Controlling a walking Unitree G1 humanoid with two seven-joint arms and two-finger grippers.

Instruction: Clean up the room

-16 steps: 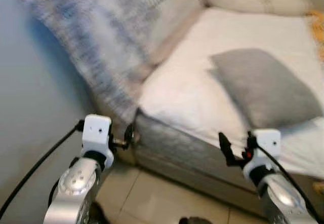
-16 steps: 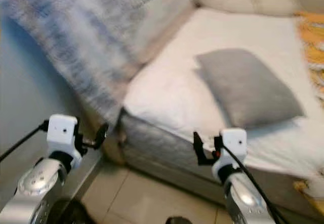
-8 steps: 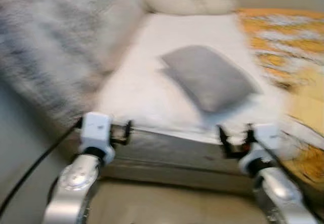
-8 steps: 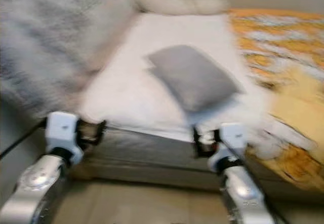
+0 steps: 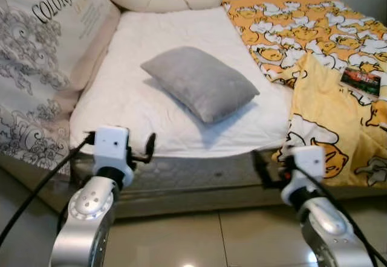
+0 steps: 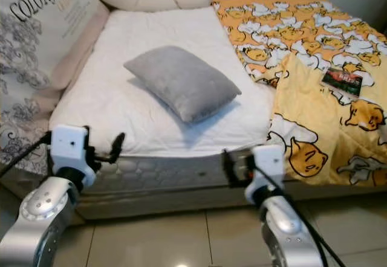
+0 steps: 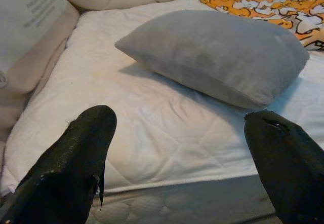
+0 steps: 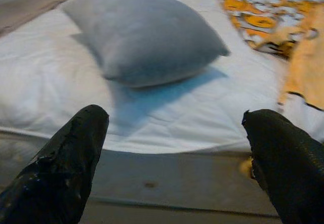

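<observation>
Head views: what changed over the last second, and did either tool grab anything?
Only the camera swung, from the bed's left corner to face it squarely, bringing the yellow blanket into view. The gray pillow lies where it was. The left tool and right tool stay open, empty, short of the mattress.

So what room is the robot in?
Most likely a bedroom. There is a bed with a white mattress, a grey pillow lying on it, and a yellow blanket with cartoon eggs spread over one side.
</observation>
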